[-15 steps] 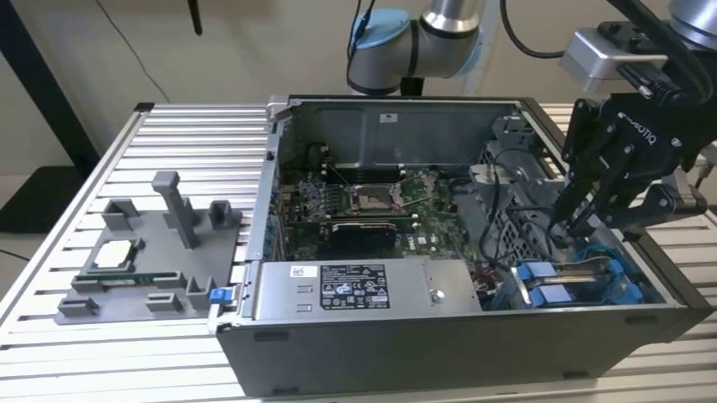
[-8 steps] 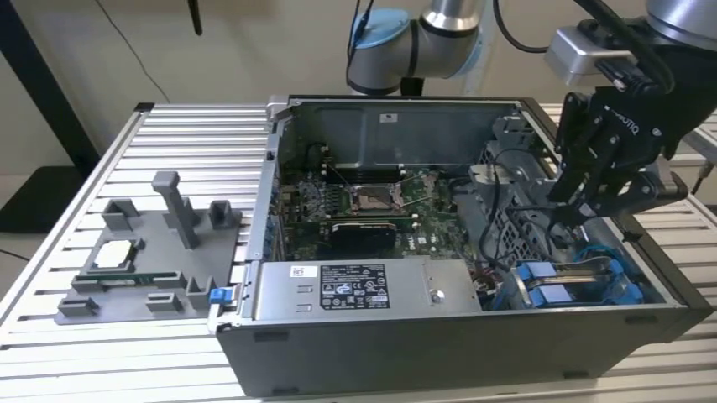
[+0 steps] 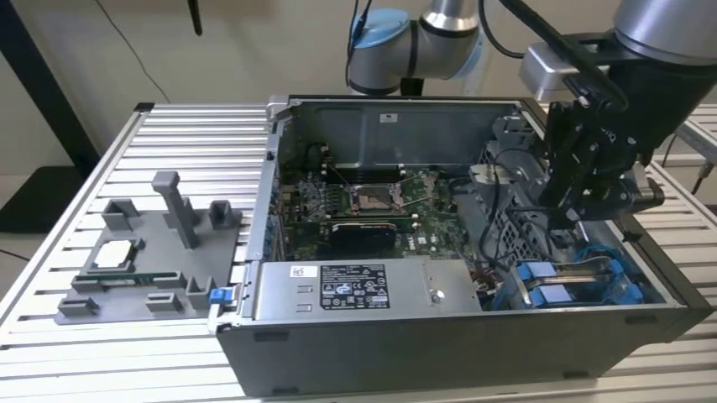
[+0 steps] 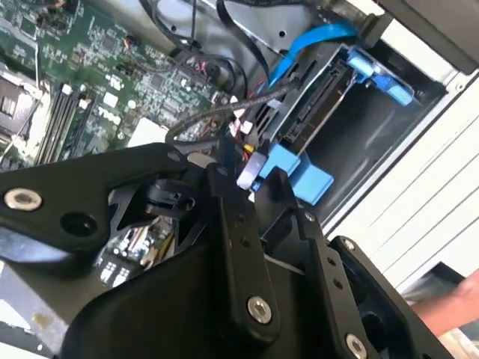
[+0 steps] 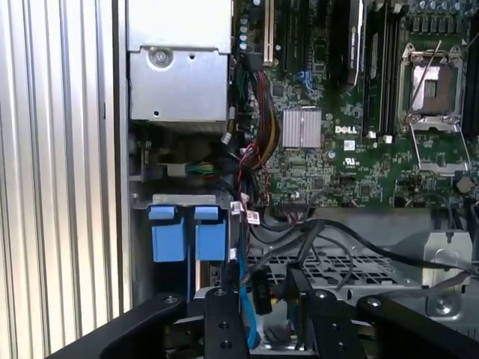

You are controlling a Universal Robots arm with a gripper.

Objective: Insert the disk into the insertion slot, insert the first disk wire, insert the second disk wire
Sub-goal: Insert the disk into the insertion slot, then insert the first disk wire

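Note:
The disk [image 4: 313, 112] sits edge-on in its blue carrier [image 4: 301, 176] inside the insertion slot [image 3: 573, 282], at the case's corner on the exterior view's right. Its two blue tabs [image 5: 166, 236] face outward. My gripper [image 3: 569, 220] hangs just above that drive cage. In both wrist views the black fingers [image 4: 224, 187] stand open and hold nothing, with a blue flat cable [image 5: 242, 299] running near them. A second stretch of blue cable [image 4: 314, 36] curves over the disk's end. A white tagged wire [image 4: 250, 169] lies just past the fingertips.
The open grey case [image 3: 448, 353] stands on a slatted aluminium table [image 3: 180, 126]. Inside are the motherboard [image 3: 370, 197] with its square CPU socket [image 5: 432, 90], a labelled power-supply box [image 3: 358, 290] and loose wire bundles [image 5: 262, 142]. A grey fixture with parts [image 3: 134, 260] sits on the exterior view's left.

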